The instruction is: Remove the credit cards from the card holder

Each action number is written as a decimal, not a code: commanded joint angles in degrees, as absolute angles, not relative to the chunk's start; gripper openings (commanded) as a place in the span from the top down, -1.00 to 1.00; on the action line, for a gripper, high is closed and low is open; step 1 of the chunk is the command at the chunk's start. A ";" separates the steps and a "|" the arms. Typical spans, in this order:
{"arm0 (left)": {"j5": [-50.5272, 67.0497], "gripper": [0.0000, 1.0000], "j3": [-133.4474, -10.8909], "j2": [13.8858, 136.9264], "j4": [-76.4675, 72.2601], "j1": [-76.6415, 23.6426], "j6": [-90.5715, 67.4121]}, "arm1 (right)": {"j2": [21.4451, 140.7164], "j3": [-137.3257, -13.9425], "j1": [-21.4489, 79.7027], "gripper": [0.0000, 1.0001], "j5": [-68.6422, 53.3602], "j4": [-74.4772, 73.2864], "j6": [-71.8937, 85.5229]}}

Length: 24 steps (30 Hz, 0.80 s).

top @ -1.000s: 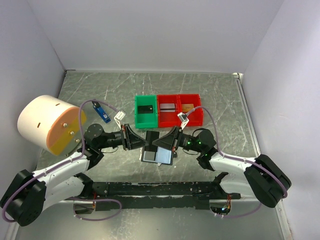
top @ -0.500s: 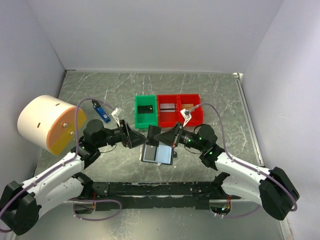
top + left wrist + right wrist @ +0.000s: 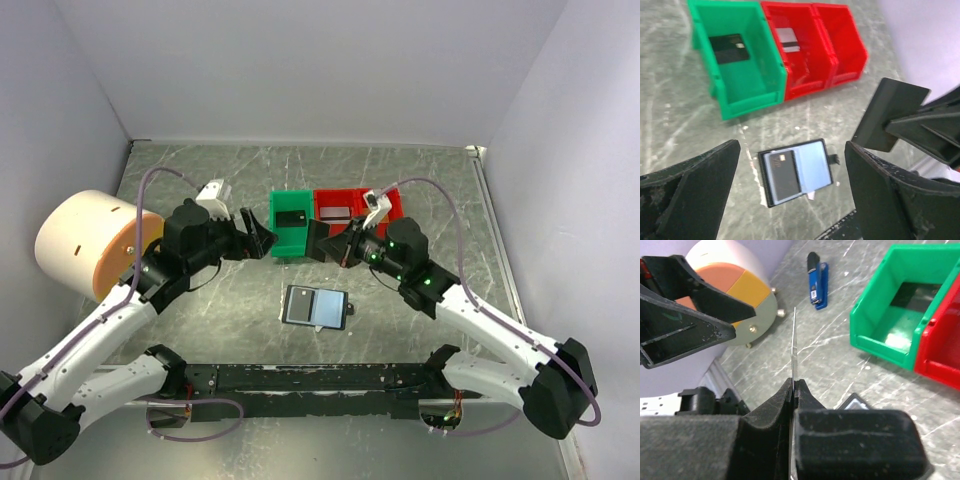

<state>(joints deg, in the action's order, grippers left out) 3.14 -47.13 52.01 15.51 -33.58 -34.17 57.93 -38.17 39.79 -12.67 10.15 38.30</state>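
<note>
This looks like a robot lab, a small test booth. Plain white walls (image 3: 300, 70) stand around a grey stone-look table (image 3: 200, 170). Two white robot arms (image 3: 95, 335) with purple cables (image 3: 425, 180) are fixed to a black rail (image 3: 320, 378). A green bin (image 3: 275, 228) and red bins (image 3: 345, 194) sit in a row just past the right gripper (image 3: 335, 245). A big round drum (image 3: 75, 240) sits behind the left gripper (image 3: 258, 230).

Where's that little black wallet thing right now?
In the overhead view the card holder lies open on the table, about midway between the left arm and right arm, just nearer their bases than the green bin.
</note>
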 commanded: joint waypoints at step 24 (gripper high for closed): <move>-11.37 -0.95 -50.75 56.34 26.12 -21.36 -20.74 | 82.14 -64.52 41.24 1.00 -0.78 -9.34 9.62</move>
